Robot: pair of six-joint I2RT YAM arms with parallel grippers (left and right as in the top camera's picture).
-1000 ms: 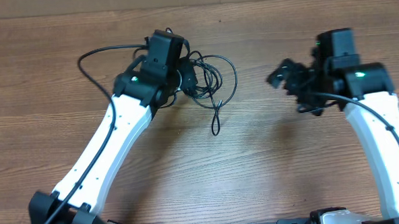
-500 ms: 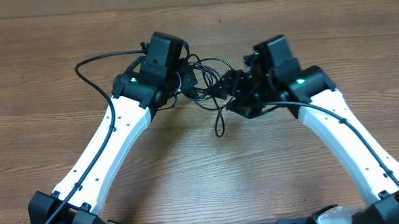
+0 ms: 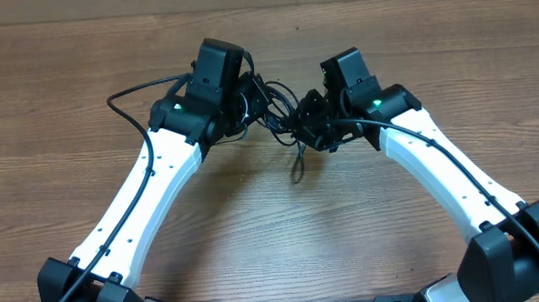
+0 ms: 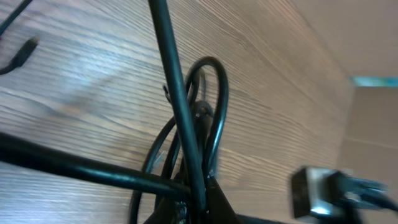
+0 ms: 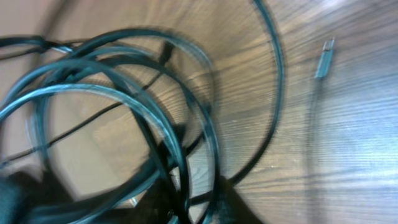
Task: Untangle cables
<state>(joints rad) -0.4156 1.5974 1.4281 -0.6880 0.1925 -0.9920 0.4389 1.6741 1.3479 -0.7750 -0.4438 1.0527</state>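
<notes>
A tangle of thin black cables (image 3: 279,107) hangs from my left gripper above the far middle of the wooden table, and one loop trails toward me (image 3: 296,168). My left gripper (image 3: 252,103) is at the tangle's left side. In the left wrist view the gripper (image 4: 196,210) is shut on several strands of the cables (image 4: 186,118). My right gripper (image 3: 303,127) is at the tangle's right side. In the right wrist view the gripper (image 5: 199,210) has its jaws drawn in around a few strands of the coiled cables (image 5: 155,124). A small plug end (image 5: 324,57) hangs loose above the wood.
The left arm's own thicker black cable (image 3: 132,84) arcs over the table at the left. A blurred blocky plug (image 4: 318,190) shows at the lower right of the left wrist view. Bare wood table (image 3: 89,186) lies beneath the tangle.
The right arm swung in from the far right to the tangle, and its jaws went from wide open to closed around strands. The left gripper kept its hold, shifting only slightly.
</notes>
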